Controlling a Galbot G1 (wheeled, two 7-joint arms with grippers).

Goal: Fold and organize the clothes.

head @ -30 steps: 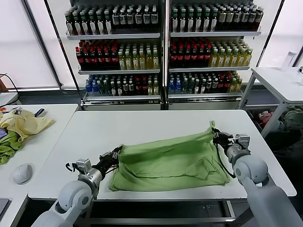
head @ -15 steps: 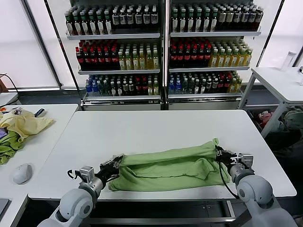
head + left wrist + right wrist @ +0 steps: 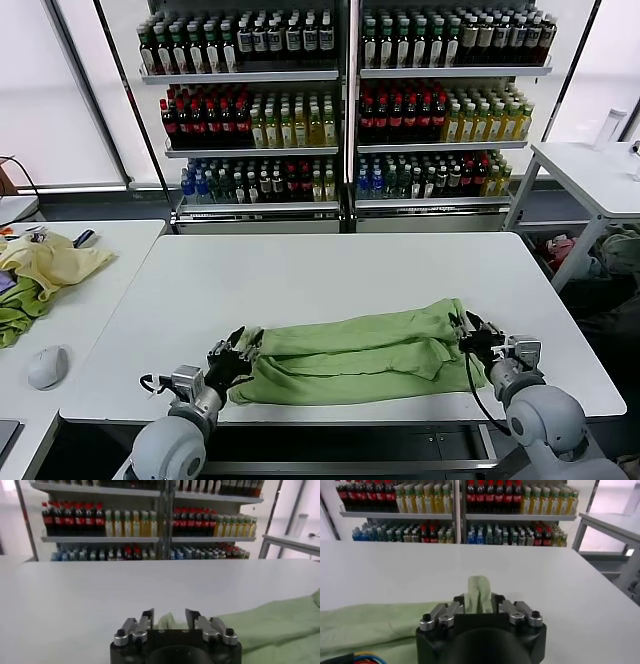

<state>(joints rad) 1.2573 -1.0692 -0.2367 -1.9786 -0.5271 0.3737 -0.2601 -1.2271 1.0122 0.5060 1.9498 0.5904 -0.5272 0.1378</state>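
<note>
The light green shirt (image 3: 360,350) lies folded into a long band near the front edge of the white table (image 3: 330,270). My left gripper (image 3: 238,347) sits at the band's left end. In the left wrist view its gripper (image 3: 170,619) stands open, with a tip of the shirt (image 3: 280,625) poking up loosely between the fingers. My right gripper (image 3: 466,330) is at the band's right end. The right wrist view shows that gripper (image 3: 477,603) open too, a narrow fold of the shirt (image 3: 479,587) standing between its fingers with hardly any room on either side. No print shows.
Shelves of bottles (image 3: 340,100) fill the back. A side table on the left carries a pale yellow garment (image 3: 50,262), a darker green cloth (image 3: 20,305) and a mouse (image 3: 47,366). Another white table (image 3: 590,170) stands at the back right.
Both grippers came down and toward the front edge, laying the raised shirt edge over into a flat band. Both then opened and let go of the cloth.
</note>
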